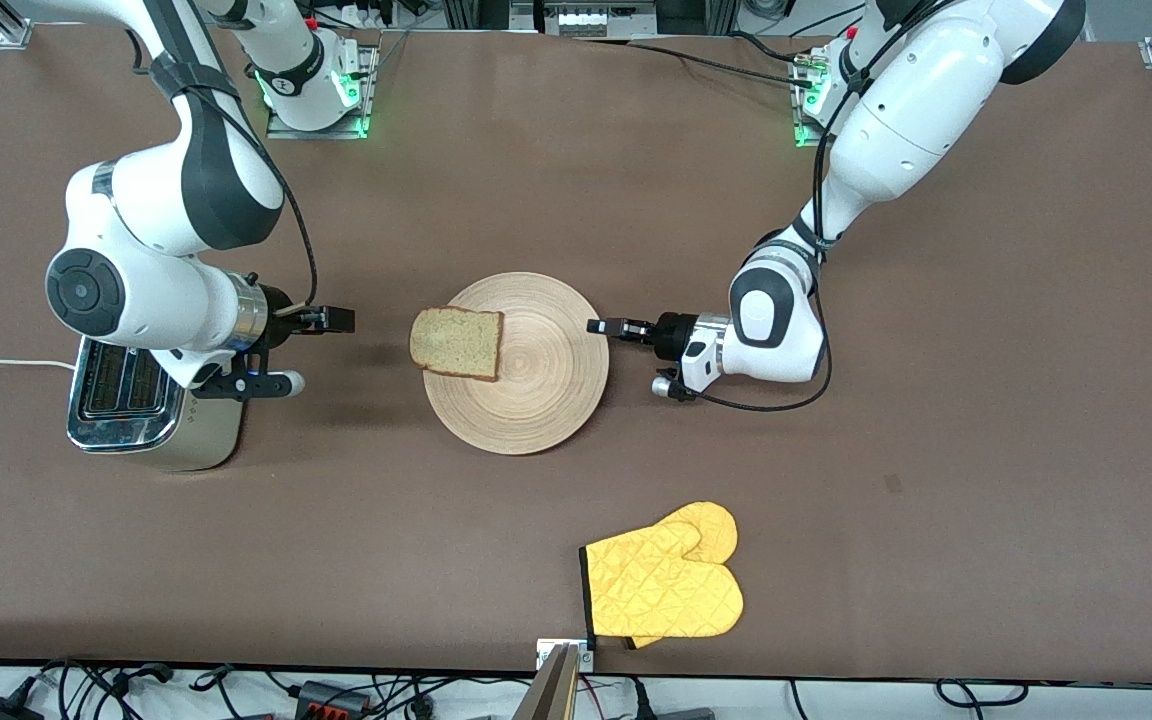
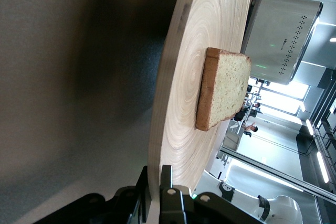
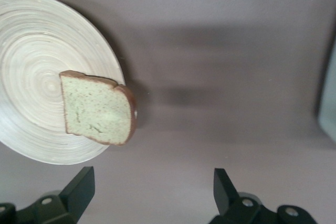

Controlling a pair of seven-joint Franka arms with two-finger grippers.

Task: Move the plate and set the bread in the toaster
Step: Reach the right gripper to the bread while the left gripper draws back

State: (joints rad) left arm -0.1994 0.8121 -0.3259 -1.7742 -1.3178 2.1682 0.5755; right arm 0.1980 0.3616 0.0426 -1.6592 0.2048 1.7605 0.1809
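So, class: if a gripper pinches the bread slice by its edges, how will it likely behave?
The bread looks thin and porous, so it is probably light and may flex or dent under a firm pinch. Its crust overhangs the plate rim, which likely gives the open right gripper an edge to catch. Flat, it should not roll.

yellow oven mitt [image 1: 664, 588] | flat on brown table [image 1: 986, 480] | near front edge

I count one plate [image 1: 526, 385], its rim right at my left jaws, and one slice of bread [image 1: 457, 343] lying on it, between my two pairs of jaws. One toaster [image 1: 141, 410] with two slots sits under my right wrist. One pair of yellow oven mitts [image 1: 664, 585] lies well apart from both jaws
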